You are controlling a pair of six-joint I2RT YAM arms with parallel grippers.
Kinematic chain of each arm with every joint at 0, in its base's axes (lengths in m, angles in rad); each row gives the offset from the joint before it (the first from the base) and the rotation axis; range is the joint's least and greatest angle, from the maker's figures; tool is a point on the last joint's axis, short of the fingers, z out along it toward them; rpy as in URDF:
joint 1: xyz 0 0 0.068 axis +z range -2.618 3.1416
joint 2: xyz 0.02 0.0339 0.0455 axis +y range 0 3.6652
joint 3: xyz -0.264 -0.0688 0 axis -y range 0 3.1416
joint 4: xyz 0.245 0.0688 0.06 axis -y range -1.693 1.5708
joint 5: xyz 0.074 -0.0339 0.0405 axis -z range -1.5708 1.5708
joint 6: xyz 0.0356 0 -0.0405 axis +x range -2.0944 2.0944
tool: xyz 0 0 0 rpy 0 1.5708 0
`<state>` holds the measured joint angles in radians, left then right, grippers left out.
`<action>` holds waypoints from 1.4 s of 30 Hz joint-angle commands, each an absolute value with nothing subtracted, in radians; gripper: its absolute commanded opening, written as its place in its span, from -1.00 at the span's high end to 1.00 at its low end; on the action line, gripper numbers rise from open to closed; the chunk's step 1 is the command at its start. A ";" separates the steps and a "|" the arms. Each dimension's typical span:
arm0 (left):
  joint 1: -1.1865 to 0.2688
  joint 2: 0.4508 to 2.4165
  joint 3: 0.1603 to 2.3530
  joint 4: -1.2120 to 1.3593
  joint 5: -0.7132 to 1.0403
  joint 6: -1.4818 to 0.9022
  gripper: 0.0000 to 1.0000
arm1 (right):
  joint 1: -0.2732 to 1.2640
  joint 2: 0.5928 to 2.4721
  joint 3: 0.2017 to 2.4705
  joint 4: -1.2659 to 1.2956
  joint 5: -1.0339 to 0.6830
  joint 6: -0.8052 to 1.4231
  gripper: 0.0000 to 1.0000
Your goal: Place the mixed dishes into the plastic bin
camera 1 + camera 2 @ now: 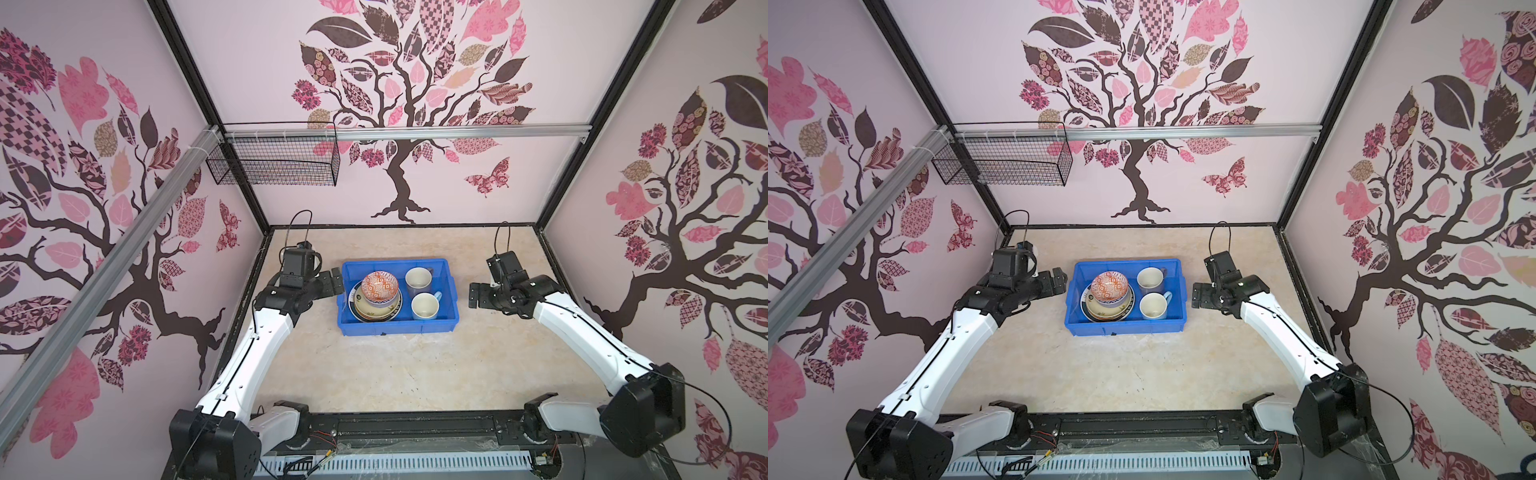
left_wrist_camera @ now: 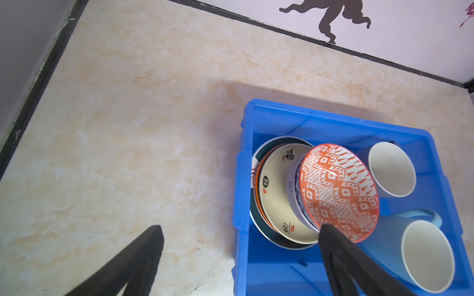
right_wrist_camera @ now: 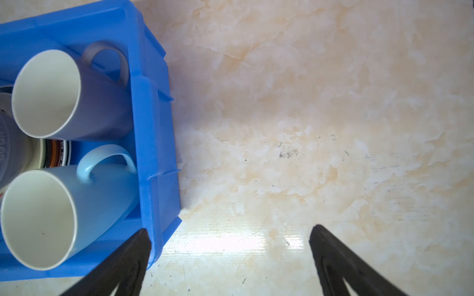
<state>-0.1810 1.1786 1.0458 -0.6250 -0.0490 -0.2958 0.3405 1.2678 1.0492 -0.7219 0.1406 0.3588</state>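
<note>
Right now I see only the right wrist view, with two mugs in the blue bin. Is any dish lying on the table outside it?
Observer: No. In both top views the table around the blue bin carries no dish.
Operator: What else is inside?
Observer: A stack of plates, with the orange-white patterned bowl on top.
Operator: And on its other side?
Observer: The left gripper is open and empty, just outside the bin's left wall.

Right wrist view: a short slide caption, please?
Lavender mug, light-blue mug in blue bin; open right end effector beside it.
</note>
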 commanded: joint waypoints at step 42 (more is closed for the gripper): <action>-0.022 1.478 0.509 0.578 -0.173 -0.013 -0.96 | 0.017 1.494 0.436 0.810 0.167 0.100 -0.99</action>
<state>-0.0280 1.4605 0.5365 0.4660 -0.2001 -0.0231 0.0193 1.4513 0.3733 0.7841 0.2756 0.1265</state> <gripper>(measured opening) 0.983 0.995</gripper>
